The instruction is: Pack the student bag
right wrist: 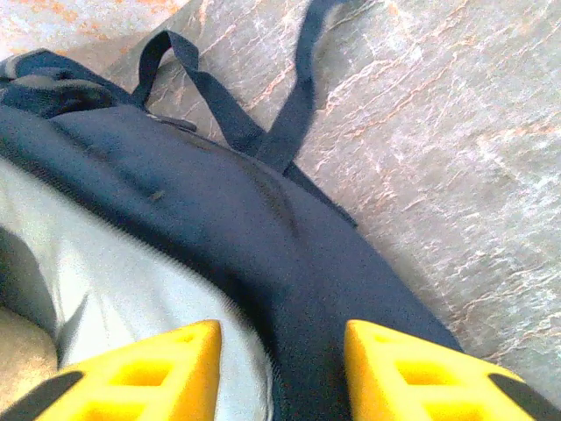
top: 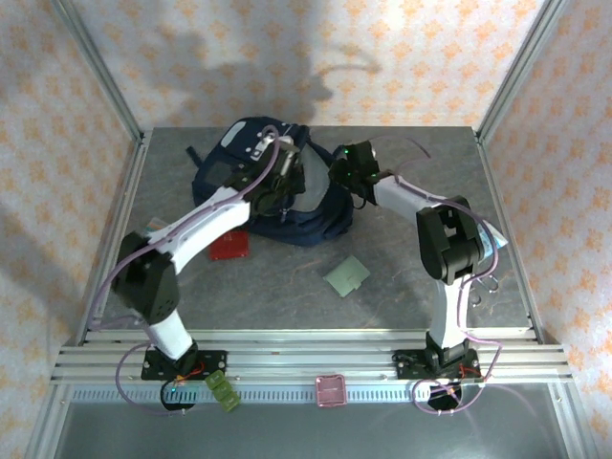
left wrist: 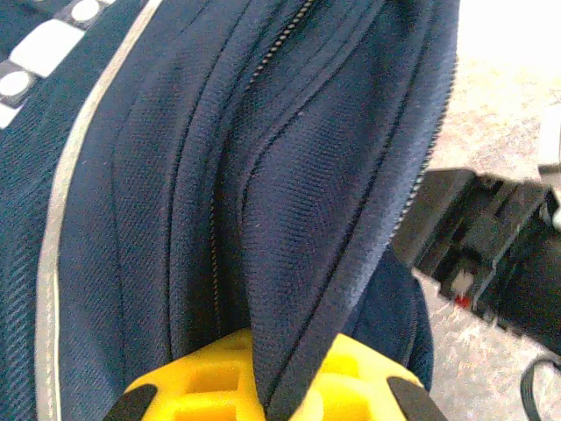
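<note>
Bag (left wrist: 263,219) edge in left gripper (left wrist: 267,396)

Pale walls (top: 402,57) with orange flower print, aluminium corner posts (top: 100,81), mottled grey tabletop (top: 287,296), soft shadows.

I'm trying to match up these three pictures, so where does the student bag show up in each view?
Top external: the student bag lies at the far centre of the table.
Left wrist: its navy fabric and zipper cover most of the frame, with a fold pinched in the left hand at the bottom.
Right wrist: it runs diagonally from upper left to bottom centre, straps toward the top.
Shared landmark: the grey marbled table beside the bag.
</note>
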{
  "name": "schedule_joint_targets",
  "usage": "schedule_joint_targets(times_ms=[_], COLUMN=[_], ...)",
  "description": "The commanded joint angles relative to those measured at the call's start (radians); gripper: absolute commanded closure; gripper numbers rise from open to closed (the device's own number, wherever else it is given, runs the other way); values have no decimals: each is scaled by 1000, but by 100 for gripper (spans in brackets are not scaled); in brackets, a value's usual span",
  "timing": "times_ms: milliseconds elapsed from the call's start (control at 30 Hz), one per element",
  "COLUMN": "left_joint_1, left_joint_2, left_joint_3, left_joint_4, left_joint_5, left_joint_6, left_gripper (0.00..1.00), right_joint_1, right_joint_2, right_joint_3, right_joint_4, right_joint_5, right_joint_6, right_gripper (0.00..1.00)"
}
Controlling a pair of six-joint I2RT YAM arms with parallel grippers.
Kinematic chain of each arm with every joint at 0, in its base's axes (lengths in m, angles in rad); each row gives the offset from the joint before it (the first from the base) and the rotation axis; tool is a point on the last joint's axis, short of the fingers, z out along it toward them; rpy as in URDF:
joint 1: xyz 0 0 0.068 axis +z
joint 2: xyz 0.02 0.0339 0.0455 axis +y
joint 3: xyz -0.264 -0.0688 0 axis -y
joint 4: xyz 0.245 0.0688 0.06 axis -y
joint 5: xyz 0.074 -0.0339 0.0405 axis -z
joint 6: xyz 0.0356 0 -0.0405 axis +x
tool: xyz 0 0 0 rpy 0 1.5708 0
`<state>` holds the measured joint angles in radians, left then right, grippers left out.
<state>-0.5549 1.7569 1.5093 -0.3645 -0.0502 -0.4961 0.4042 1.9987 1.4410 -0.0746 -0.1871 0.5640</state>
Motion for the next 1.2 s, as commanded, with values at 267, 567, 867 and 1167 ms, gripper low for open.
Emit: schedule_joint_targets(times_ms=[267,567,867,1167], left_joint_1=[-27,65,216,252], left_joint_2=[-12,-376,-317,-153], left_joint_3=[28,-552,-804,-781], left_joint_4=[58,312,800,969], left_joint_5=[100,72,280,327], left_joint_6=[-26,-235,-457,-500], left_gripper=[50,28,23,30], right_joint_1=[5,46,160,173], right_joint_2=[-376,-639,-655,-655], right_joint_3=[-394,-623,-647,-658], right_joint_4=[36,135,269,282], right_joint_5=[17,-56,-112,-114], right_joint_6=[24,43,46,57], right_gripper=[46,45,45,45])
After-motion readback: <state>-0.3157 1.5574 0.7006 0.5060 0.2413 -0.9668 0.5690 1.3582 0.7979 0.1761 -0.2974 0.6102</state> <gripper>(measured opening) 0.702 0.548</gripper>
